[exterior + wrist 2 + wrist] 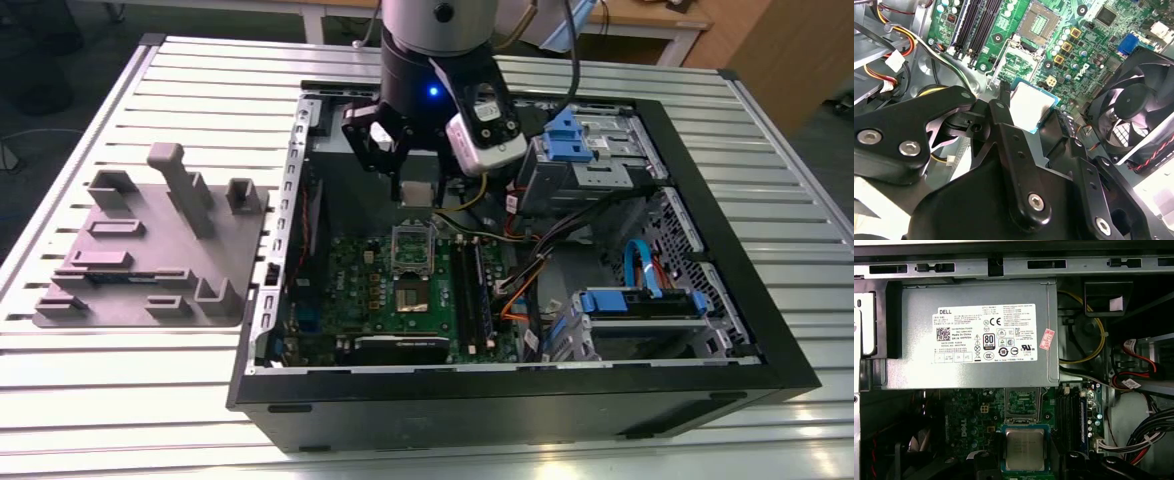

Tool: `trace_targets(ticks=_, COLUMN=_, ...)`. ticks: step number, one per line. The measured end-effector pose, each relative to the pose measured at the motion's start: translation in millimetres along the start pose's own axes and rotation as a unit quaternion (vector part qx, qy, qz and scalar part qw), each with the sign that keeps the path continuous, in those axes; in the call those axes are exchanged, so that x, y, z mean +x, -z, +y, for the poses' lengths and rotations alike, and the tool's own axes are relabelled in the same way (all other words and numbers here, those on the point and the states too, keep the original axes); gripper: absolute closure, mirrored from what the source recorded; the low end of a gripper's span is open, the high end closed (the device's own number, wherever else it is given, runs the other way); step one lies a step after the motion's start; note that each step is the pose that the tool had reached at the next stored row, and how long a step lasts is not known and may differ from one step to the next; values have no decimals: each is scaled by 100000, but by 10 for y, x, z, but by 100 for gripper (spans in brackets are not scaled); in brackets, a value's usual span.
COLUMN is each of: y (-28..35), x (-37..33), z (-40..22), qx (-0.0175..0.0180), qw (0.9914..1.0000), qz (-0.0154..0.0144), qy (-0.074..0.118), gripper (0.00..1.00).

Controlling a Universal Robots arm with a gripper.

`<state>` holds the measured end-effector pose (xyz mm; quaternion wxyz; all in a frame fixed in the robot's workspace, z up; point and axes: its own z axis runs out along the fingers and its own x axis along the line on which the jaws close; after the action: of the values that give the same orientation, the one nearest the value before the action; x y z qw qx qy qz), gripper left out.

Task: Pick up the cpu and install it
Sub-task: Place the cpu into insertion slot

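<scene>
One cpu [418,190] above slatted table [134,400]

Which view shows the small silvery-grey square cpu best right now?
The first wrist view: the small flat silvery-grey cpu faces it squarely. The second wrist view shows it slanted and partly covered; the exterior view, a small pale square.

In the second wrist view the black links of the claw [1030,114] cover the near side of the cpu [1029,97], so where the two meet is hidden; the chip seems gripped. The fan [1136,107] is cut off by the picture's edge. In the exterior view the cpu [418,192] is too small to tell its tilt, and the arm [434,40], cut off at the top, hides part of the case [534,410] behind it.
</scene>
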<state>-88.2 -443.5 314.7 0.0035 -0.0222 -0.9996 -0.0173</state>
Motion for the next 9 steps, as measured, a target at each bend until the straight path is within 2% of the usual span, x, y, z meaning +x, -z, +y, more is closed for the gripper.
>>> trace_targets(ticks=9, y=-21, x=0, z=-1, qx=-4, qw=100000, qz=-4, qy=0, gripper=53)
